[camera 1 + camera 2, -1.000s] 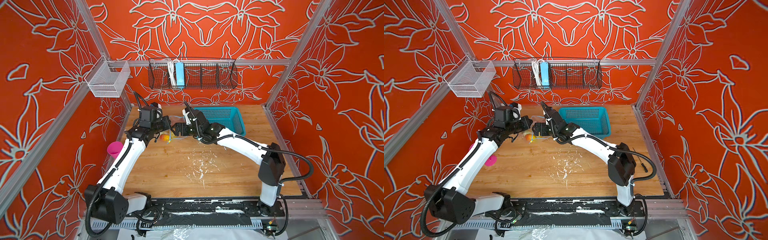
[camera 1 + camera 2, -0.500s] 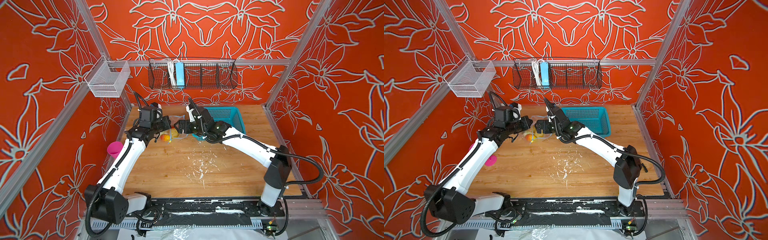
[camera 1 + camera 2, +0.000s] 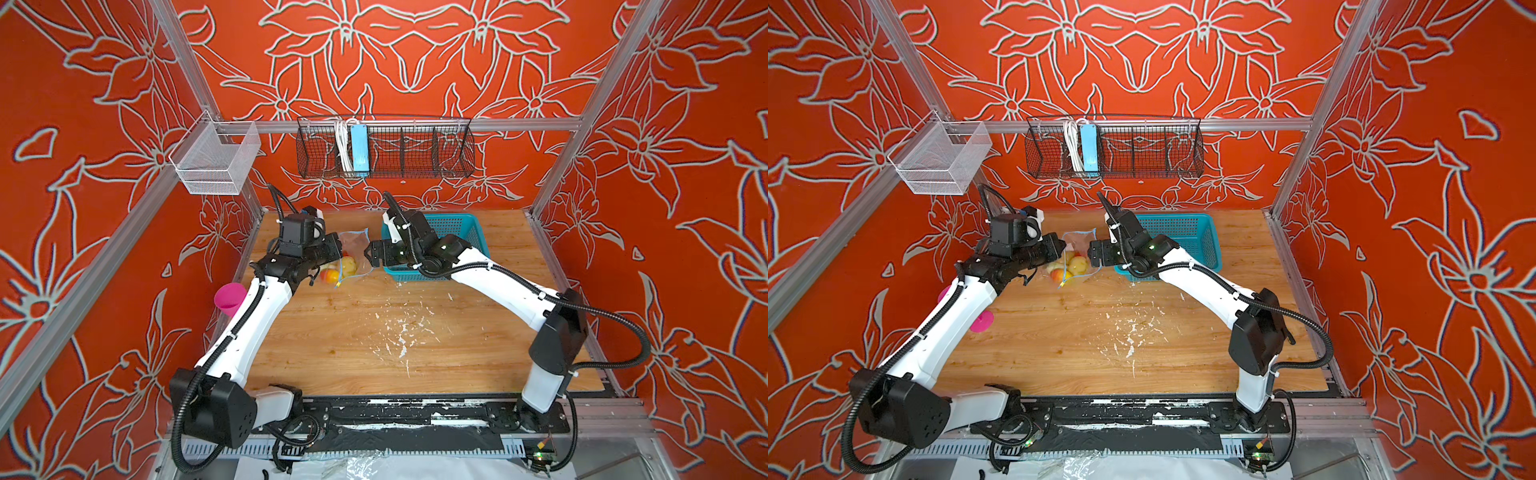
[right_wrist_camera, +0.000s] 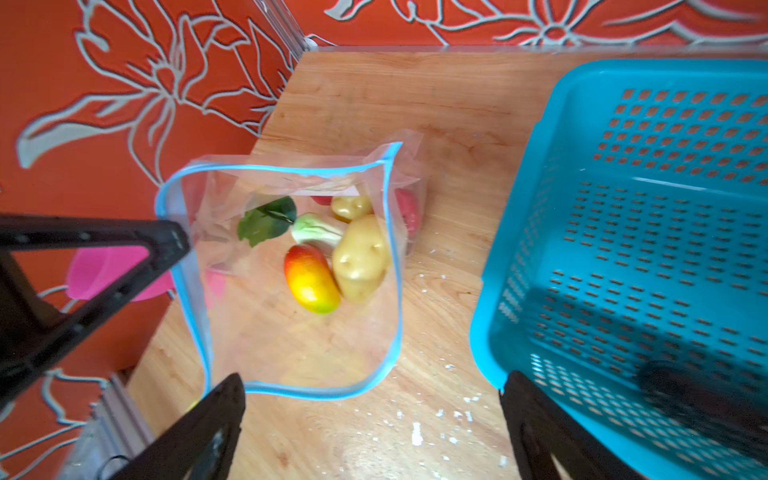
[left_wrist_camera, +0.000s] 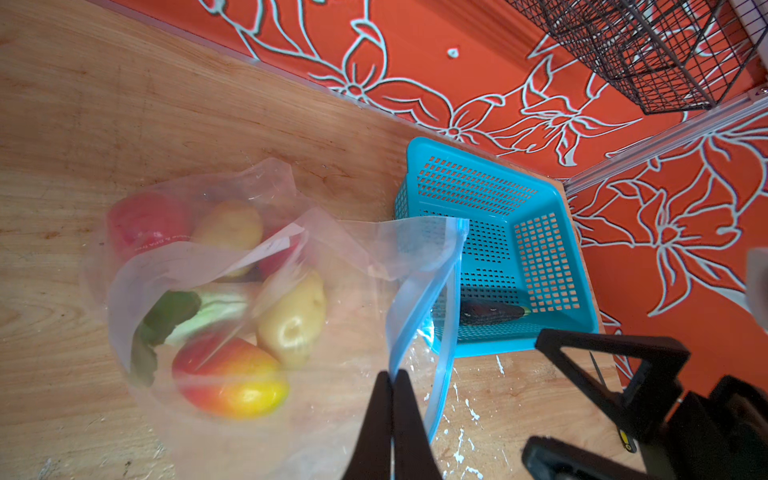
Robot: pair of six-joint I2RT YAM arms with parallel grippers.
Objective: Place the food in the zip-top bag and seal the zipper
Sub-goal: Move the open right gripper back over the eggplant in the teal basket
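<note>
The clear zip-top bag (image 3: pixel 354 254) (image 3: pixel 1077 251) stands open at the back of the table. My left gripper (image 5: pixel 392 374) (image 3: pixel 337 249) is shut on its light-blue zipper (image 5: pixel 419 299) edge and holds that edge up. Inside lie the food pieces: a red-yellow mango (image 4: pixel 311 283), a potato lump (image 4: pixel 360 257), a white vegetable (image 4: pixel 316 232), a green leafy piece (image 4: pixel 266 220) and a red ball (image 5: pixel 145 220). My right gripper (image 4: pixel 374 376) (image 3: pixel 370 253) is open and holds nothing, hanging over the table between the bag's mouth and the basket.
A teal mesh basket (image 3: pixel 461 228) (image 4: pixel 623 208) sits right of the bag with a dark elongated object (image 5: pixel 490 311) inside. A pink cup (image 3: pixel 230 297) hangs off the table's left edge. A wire basket hangs on the back wall.
My right gripper drew back slightly to the right, away from the bag's mouth, staying open. The left gripper kept its hold on the bag's edge.
</note>
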